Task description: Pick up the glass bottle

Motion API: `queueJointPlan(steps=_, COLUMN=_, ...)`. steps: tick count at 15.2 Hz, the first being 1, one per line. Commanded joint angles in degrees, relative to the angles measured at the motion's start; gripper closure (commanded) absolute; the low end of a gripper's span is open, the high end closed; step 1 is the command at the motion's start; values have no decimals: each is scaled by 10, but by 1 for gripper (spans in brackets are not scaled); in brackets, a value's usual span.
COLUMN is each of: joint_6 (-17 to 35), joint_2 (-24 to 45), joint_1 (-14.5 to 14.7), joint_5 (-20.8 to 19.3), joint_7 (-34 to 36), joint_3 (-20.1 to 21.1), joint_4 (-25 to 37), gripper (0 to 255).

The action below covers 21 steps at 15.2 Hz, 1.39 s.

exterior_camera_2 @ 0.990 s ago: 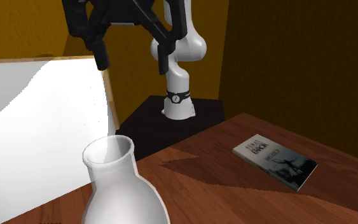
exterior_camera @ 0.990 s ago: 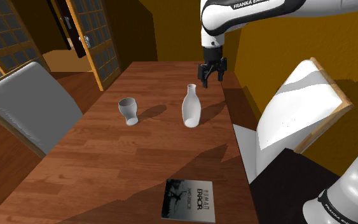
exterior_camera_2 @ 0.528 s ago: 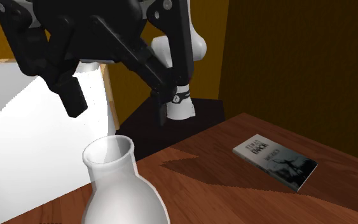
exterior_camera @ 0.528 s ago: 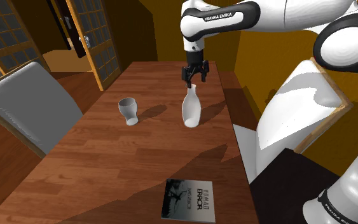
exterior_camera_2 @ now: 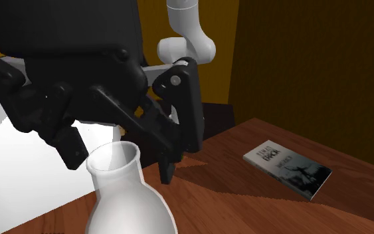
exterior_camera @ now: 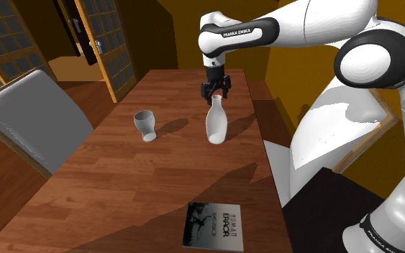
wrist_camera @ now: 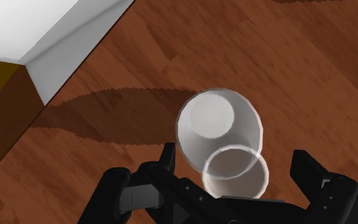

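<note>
Worktop [exterior_camera: 121, 180]: a long wooden table running away from the stand. A white chair [exterior_camera: 32, 118] sits along its edge on the shoulder view's left.

Bottle [exterior_camera: 216, 123]: white, round-bellied and narrow-necked. It stands upright in the far half of the worktop, nearer the edge on the shoulder view's right than the opposite one. Its long axis is vertical and its mouth faces up.

Book [exterior_camera: 214, 226]: lies flat near the near edge, well apart from the bottle.

Cup [exterior_camera: 145, 124]: small and white, toward the shoulder view's left of the bottle. It is apart from the bottle and outside the approach.

Gripper [exterior_camera: 216, 92]: points straight down, directly over the bottle's mouth. The fingers are spread wide. In the second exterior view one finger [exterior_camera_2: 72, 149] hangs on each side of the neck, level with the rim. In the wrist view the mouth sits between them with a gap on both sides, so I see no contact.

My judgement: the bottle lies straight below, along the gripper's own axis, so the alignment looks sound. I need a short descent so the pads sit below the flared lip, then the close. If I close at the rim, the glass may slip.
</note>
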Motion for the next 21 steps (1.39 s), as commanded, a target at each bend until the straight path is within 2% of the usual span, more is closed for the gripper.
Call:
queueJointPlan(steps=1, joint_6=19, joint_2=0, joint_1=-1, joint_5=0, joint_7=-1, joint_3=0, joint_4=-19, gripper=0)
queueJointPlan(steps=3, joint_6=19, joint_2=0, joint_1=-1, joint_5=0, joint_7=-1, joint_3=0, joint_4=-19, gripper=0)
queueJointPlan(steps=4, joint_6=20, joint_2=-1, joint_1=-1, joint_5=0, joint_7=-1, joint_3=0, joint_4=-21, gripper=255)
queueJointPlan(steps=13, joint_6=19, joint_2=0, joint_1=-1, joint_5=0, joint_7=-1, joint_3=0, joint_4=-19, gripper=255)
queueJointPlan(steps=21, joint_6=-43, joint_2=1, joint_1=0, joint_5=0, joint_7=-1, joint_3=0, joint_4=44, gripper=255)
